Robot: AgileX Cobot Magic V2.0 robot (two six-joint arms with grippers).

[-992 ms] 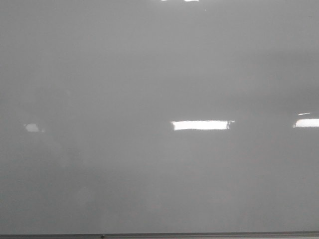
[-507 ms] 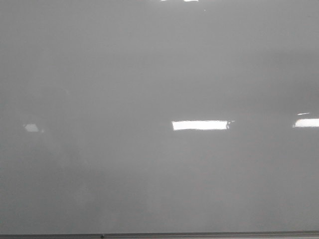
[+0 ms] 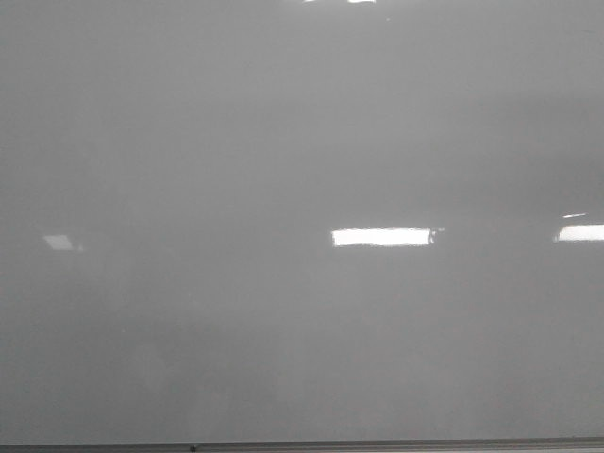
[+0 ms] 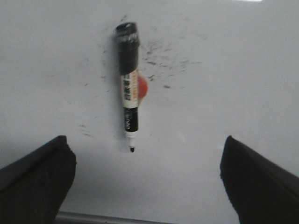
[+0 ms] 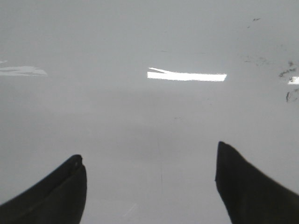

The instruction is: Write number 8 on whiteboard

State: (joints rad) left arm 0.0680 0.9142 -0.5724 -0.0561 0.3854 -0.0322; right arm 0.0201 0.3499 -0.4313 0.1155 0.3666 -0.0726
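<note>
Marker pickup pending: whiteboard (image 3: 302, 142) blank, no 8 drawn yet; uncapped marker (image 4: 128, 84) lying flat at 12 o'clock from left pincer (image 4: 145, 179), jaws wide apart; right pincer (image 5: 152, 186) likewise spread, empty; next, straddling and clamping the barrel.

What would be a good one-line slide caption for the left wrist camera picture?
Open left gripper poised over an uncapped marker lying on the smudged whiteboard.

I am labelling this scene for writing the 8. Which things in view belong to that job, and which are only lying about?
For the job:
- whiteboard, no 8 on it yet
- marker, uncapped, lying on the board
- left pincer, open before the marker

Lying about:
- red-orange round thing beside the marker
- old ink specks
</note>
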